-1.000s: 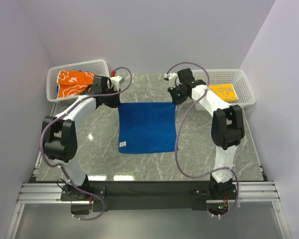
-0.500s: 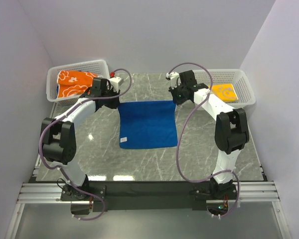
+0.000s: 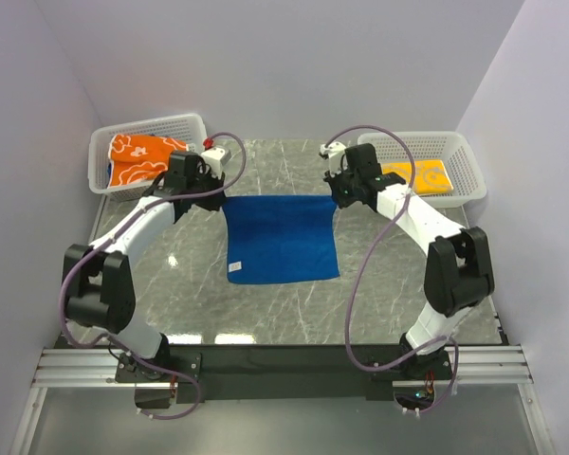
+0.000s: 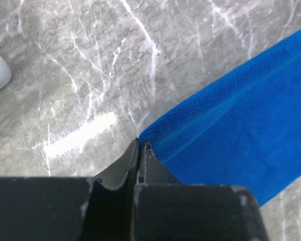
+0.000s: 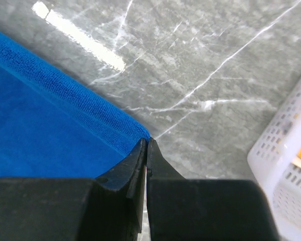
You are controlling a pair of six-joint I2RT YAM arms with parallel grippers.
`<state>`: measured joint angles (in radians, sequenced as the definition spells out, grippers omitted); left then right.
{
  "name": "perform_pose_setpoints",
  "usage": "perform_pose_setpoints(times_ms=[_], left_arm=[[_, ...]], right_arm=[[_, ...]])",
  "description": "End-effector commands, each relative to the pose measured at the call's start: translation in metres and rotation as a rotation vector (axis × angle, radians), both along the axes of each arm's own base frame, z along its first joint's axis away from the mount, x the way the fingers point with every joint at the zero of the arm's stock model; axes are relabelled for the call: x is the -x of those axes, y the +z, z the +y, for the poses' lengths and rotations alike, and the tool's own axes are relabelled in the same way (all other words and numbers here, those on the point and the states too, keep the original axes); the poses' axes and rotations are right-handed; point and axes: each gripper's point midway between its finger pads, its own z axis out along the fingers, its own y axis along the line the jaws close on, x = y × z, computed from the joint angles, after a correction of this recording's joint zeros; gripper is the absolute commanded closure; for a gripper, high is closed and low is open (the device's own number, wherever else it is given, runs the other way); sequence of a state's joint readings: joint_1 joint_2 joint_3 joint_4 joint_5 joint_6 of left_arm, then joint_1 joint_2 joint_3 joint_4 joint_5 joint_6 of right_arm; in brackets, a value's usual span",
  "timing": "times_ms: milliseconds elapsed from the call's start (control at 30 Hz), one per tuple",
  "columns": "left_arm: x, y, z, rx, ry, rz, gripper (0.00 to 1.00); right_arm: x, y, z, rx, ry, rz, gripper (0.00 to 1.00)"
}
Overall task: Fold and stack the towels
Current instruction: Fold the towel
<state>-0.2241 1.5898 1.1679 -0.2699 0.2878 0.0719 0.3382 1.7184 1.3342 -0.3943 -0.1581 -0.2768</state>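
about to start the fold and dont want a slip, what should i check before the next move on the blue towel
1. Left gripper shut on the far left corner of the plain royal blue cloth towel: ok.
2. Right gripper shut on its far right corner: ok.
3. Near half lying flat on the grey marble table: ok.
4. Nothing lying on top of the towel: ok.
5. Pinch deep enough to survive the lift: cannot tell.
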Motion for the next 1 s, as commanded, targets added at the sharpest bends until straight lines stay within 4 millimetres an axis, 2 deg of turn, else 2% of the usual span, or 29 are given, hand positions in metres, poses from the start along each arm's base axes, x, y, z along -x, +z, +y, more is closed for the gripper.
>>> perform_pose_setpoints(times_ms=[0,67,367,800,967], left_arm=[[0.009,0.014,0.005,0.009,0.046,-0.038,0.99],[0.017,0.018,0.002,0.02,0.051,-0.034,0.99],[0.05,0.0,0.002,-0.018,0.104,0.051,0.99],[0.08,-0.035,0.01,-0.038,0.181,0.2,0.99],[0.088,-0.037,0.007,-0.013,0.189,0.219,0.99]], right_arm=[[0.003,0.027,-0.008,-0.003,-0.051,-0.092,1.0],[0.013,0.02,-0.005,-0.007,-0.047,-0.072,1.0],[0.053,-0.012,-0.008,-0.009,-0.087,0.034,1.0],[0.078,-0.021,-0.013,-0.04,-0.156,0.125,1.0],[0.09,-0.026,-0.016,-0.047,-0.178,0.162,1.0]])
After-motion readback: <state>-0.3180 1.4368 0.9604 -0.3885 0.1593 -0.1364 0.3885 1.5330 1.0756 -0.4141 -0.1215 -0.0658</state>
